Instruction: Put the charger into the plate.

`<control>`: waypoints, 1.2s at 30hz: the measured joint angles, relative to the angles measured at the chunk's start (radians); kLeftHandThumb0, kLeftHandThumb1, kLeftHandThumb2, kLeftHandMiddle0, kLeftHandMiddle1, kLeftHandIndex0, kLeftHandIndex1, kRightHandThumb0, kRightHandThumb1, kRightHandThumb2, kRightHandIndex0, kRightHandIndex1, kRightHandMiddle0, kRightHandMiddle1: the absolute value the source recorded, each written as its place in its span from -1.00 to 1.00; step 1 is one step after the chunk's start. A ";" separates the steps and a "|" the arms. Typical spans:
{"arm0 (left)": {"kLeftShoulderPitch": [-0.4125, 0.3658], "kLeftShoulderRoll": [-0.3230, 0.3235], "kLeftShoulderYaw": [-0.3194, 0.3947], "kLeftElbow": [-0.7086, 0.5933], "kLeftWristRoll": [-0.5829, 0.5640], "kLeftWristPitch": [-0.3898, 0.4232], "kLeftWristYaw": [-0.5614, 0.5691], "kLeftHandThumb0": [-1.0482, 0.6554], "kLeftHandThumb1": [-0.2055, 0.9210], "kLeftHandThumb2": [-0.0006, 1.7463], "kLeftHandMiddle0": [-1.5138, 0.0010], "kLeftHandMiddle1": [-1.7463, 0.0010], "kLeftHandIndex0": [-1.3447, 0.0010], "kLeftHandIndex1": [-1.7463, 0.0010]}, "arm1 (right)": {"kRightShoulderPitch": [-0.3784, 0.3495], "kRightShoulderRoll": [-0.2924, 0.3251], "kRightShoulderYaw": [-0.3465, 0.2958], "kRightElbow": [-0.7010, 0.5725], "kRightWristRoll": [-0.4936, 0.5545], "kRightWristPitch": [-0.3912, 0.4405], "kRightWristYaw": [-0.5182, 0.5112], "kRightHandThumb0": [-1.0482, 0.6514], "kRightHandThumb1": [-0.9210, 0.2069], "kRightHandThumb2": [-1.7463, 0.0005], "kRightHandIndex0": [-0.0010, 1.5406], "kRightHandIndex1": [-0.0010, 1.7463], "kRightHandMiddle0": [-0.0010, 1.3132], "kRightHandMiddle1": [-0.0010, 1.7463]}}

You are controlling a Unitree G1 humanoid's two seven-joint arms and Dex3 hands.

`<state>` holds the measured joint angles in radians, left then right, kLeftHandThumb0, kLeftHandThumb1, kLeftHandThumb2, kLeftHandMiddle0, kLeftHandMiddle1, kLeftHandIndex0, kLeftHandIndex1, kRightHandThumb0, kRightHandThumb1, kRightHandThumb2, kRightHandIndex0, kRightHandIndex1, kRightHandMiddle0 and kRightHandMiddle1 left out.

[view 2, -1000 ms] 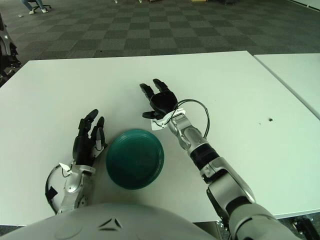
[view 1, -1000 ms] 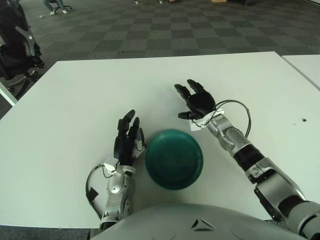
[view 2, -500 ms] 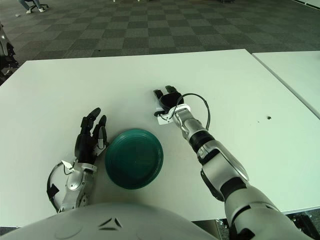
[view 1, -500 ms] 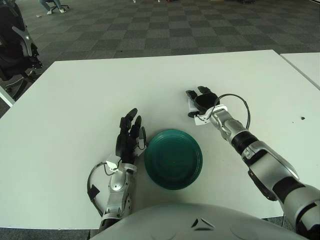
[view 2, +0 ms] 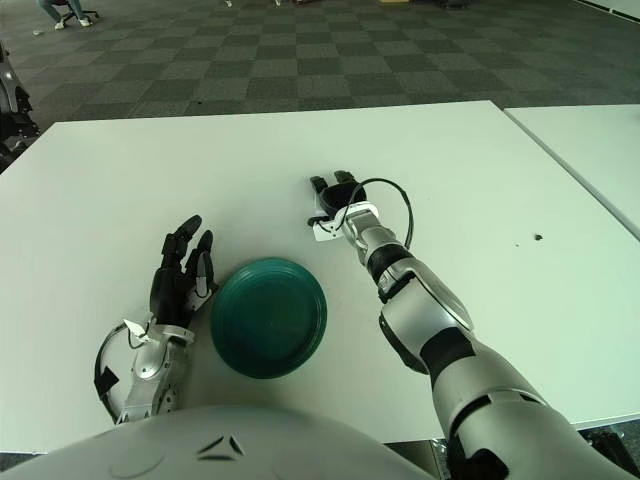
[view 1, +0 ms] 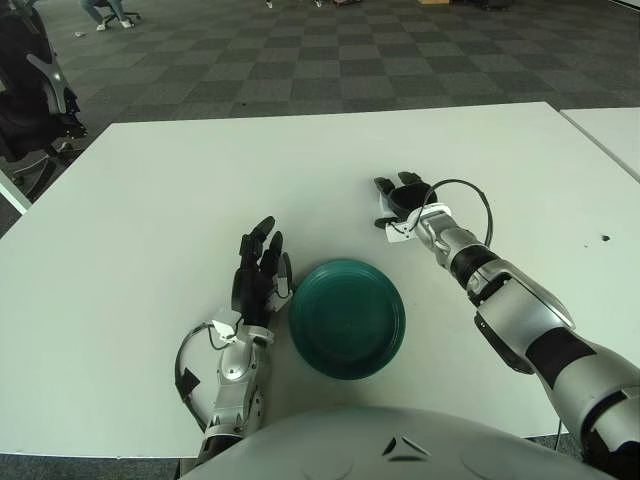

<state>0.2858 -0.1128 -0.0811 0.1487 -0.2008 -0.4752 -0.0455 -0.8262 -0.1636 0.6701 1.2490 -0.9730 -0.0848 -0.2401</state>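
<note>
1. A round dark green plate [view 1: 347, 317] lay flat on the white table [view 1: 150, 200], near the table's front edge and close to the robot's body.
2. The left robot hand [view 1: 258, 277] rested on the table just beside the plate's left rim, its black fingers stretched forward and loosely spread, holding nothing.
3. The right robot hand [view 1: 402, 196] was reached out over the table, beyond the plate and to its right, apart from the rim.
4. Its dark fingers were curled downward over something small; whether they actually gripped it could not be told from either eye view.
5. A small white tag, fixed to the wrist [view 1: 386, 220], showed at the near side of that hand, against the table surface and outside the plate.
6. A thin black cable [view 1: 468, 187] looped in an arc from the right wrist, lifted above the table beside the forearm.
7. Nothing lay inside the plate; its inner surface showed plain green.
8. Beyond the table's far edge was a grey checkered floor [view 1: 300, 60], and a black chair [view 1: 35, 90] stood at the far left.
</note>
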 measured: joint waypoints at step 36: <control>0.039 0.002 -0.032 -0.054 0.023 0.006 0.026 -0.63 1.00 -0.03 0.59 1.00 1.00 0.15 | -0.058 0.022 0.060 0.045 0.041 -0.005 0.120 -0.62 -1.00 0.44 -0.20 0.99 -0.66 0.99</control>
<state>0.3252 -0.1104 -0.1130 0.0950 -0.1774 -0.4692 -0.0195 -0.8841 -0.1415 0.7299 1.2936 -0.9324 -0.0895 -0.1204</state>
